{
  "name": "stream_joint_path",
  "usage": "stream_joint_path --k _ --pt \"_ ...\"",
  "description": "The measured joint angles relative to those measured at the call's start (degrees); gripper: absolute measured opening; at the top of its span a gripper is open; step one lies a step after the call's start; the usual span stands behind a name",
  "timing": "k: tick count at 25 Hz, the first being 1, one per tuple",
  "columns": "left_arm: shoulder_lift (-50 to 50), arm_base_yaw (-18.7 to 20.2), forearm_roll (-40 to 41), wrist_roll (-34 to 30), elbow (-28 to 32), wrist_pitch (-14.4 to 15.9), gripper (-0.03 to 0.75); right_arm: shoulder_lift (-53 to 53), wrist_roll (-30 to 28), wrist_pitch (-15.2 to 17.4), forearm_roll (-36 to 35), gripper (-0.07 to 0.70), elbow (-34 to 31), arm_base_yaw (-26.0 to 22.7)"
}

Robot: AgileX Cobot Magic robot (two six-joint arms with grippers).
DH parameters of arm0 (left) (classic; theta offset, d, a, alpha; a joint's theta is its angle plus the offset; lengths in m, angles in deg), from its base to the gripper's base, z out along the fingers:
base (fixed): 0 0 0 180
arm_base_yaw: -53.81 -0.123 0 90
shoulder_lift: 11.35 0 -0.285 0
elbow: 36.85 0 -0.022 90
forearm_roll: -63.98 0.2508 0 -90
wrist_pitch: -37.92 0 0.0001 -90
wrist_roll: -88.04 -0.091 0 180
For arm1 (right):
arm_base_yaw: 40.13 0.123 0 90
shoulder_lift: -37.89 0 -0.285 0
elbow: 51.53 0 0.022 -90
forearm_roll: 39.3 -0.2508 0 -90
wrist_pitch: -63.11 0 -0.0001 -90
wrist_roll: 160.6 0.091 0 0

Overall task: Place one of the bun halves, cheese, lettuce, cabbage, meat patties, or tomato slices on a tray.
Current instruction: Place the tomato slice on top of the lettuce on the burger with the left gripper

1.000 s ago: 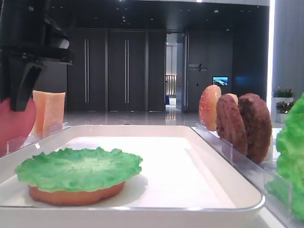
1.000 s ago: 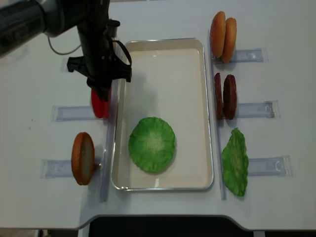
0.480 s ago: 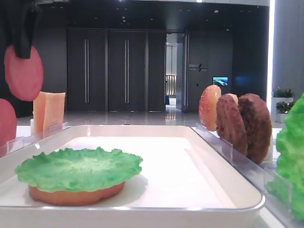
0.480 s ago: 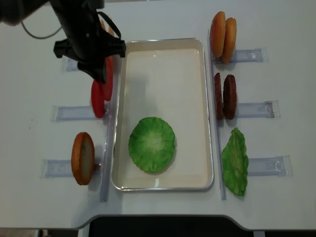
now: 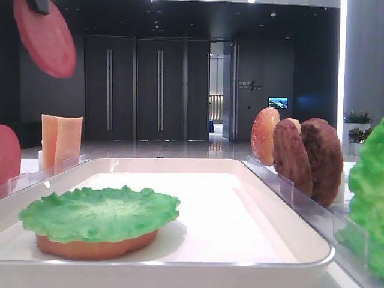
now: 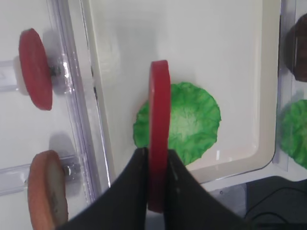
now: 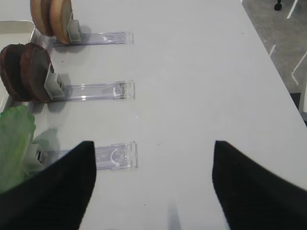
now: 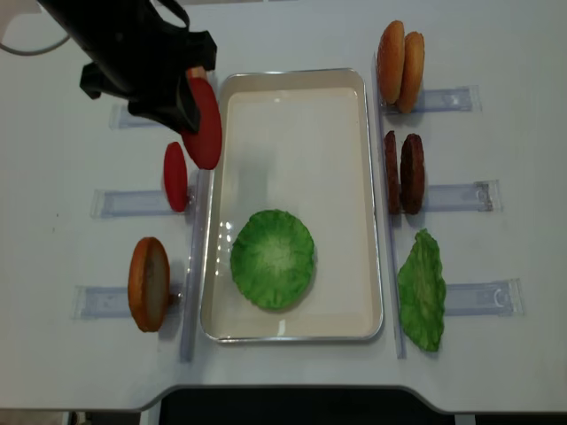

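The left hand (image 6: 154, 165) is clamped tight on the rim of a smooth, flat, round pinkish-red tomato slice (image 6: 159, 129), holding it on edge above the surface. In the left wrist view the two dark fingers (image 6: 132, 187) pinch the lower edge of the disc, one on each face, and the slice stands upright out of them over the near left part of the large shallow white rectangular tray (image 8: 301, 84). In the overhead view the same slice hangs just beside the tray's left rim, near the far end.

On the tray lies a bright green ruffled lettuce leaf (image 8: 273, 258) resting on an orange-tan round bun half (image 5: 90, 245), toward the near end. A second red tomato slice (image 8: 175, 176) stands in a clear plastic rack (image 8: 133, 203) left of the tray, with another tan bun half (image 8: 148, 283) in the rack nearer the front.

The slice looks rigid and light (a moulded toy piece, judging by its even thickness and clean edge), so it should hold its shape without sagging. Its glossy faces seem slippery, and an edge pinch with a small contact area could let it pivot or slide; a hold deeper toward the centre of the disc would likely be steadier. It does not look fragile.

The right hand (image 7: 153, 187) is spread wide and holds nothing, hovering over the bare surface to the right of the racks with dark brown rough meat patties (image 7: 24, 72)
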Motion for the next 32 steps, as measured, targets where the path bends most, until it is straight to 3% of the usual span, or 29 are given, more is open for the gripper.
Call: stream_joint_path --k 8,11,17,22,32 --pt "-3.54 0.00 -1.66 -6.12 8.82 0.05 0.048 0.00 0.00 0.00 0.00 0.486 0.00 0.00" --pt "-4.57 0.00 -5.94 -9.34 10.54 -0.37 0.048 0.00 0.00 0.00 0.00 0.486 0.00 0.00" --pt "-4.94 0.00 -20.66 -21.04 15.12 -4.07 0.048 0.00 0.00 0.00 0.00 0.486 0.00 0.00" --pt "-4.94 0.00 -25.17 -26.39 20.32 -6.90 0.048 0.00 0.00 0.00 0.00 0.486 0.00 0.00" --pt "0.28 0.00 -33.95 -35.14 27.08 -16.09 0.048 0.00 0.00 0.00 0.00 0.486 0.00 0.00"
